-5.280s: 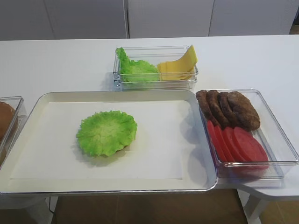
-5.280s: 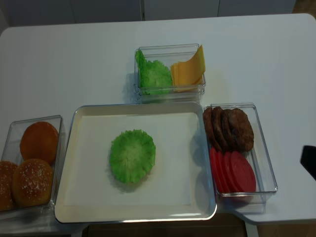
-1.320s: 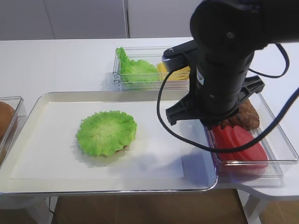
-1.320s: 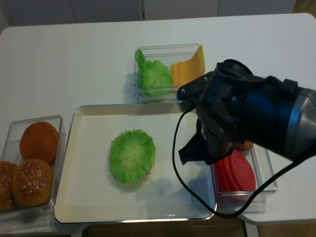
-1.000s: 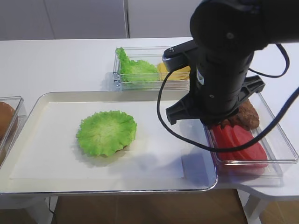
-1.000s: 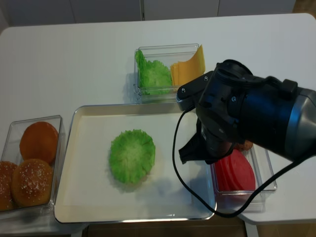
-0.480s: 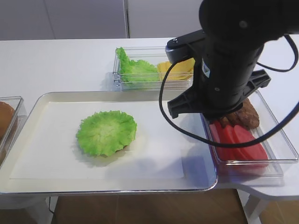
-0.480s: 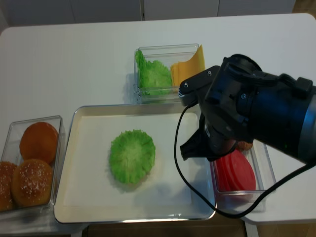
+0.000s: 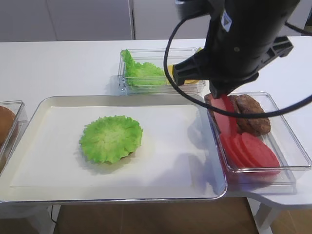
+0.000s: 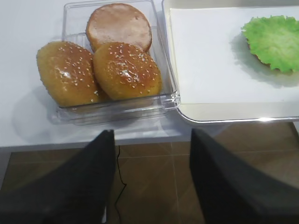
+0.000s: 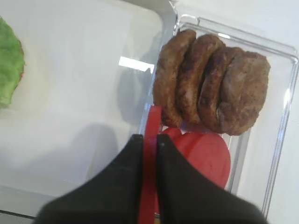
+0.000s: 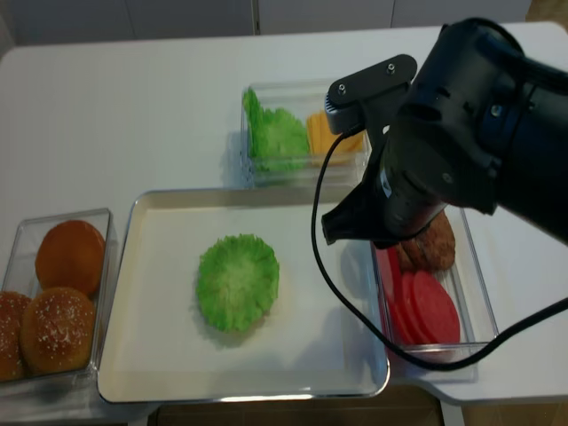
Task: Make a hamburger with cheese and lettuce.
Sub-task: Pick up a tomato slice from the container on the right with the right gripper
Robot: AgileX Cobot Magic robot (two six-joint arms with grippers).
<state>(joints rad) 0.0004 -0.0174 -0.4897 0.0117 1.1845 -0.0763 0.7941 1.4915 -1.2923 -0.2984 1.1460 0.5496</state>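
Note:
The hamburger (image 9: 111,138) is a frilly green leaf on a bun, lying left of centre on the tray; it also shows in the realsense view (image 12: 238,280). Spare lettuce (image 9: 139,72) and cheese (image 12: 321,133) sit in the far clear box, the cheese partly behind my right arm (image 9: 239,44). My right gripper (image 11: 149,140) is shut on a red tomato slice (image 11: 153,119), which it holds edge-on above the box of patties and tomatoes at the tray's right rim. My left gripper (image 10: 152,177) is open and empty over the floor, off the table's front edge.
A clear box on the right holds dark patties (image 9: 248,114) and tomato slices (image 9: 251,151). A box of buns (image 10: 107,65) stands left of the white tray (image 9: 161,161). My right arm blocks much of the right side in both high views.
My right arm has come down and moved over to the tomato box, closing its gripper on one tomato slice. The hamburger and the left gripper have not moved.

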